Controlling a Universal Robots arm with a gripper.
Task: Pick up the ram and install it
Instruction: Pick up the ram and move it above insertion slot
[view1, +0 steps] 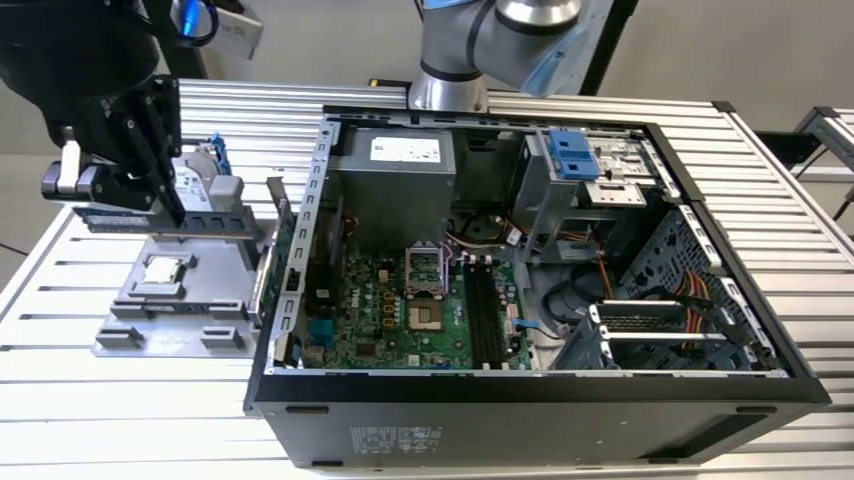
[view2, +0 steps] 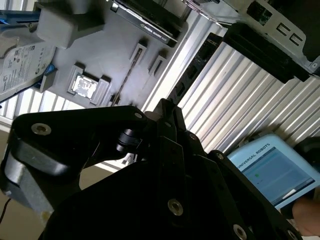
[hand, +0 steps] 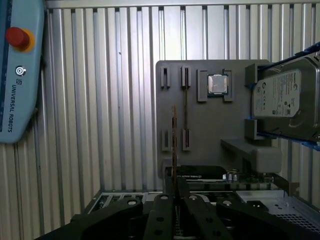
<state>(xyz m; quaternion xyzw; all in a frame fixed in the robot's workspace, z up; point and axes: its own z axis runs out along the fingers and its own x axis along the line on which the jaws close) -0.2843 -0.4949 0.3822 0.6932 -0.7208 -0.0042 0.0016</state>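
Ram stick (hand: 173, 145) is pinched between the fingers of the gripper (hand: 173, 195), held above the grey holder (hand: 210, 125) and clear of it; I judge it needs a firm, level grip so it does not tilt. Farther off, the open computer case (view1: 534, 388) lies on the ribbed metal table (view1: 80, 400), before a pale wall (view1: 747, 50).

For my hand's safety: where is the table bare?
The table is bare in front of the grey fixture at the exterior view's left, and beyond the computer case at its right. Fixture and case interior are crowded.
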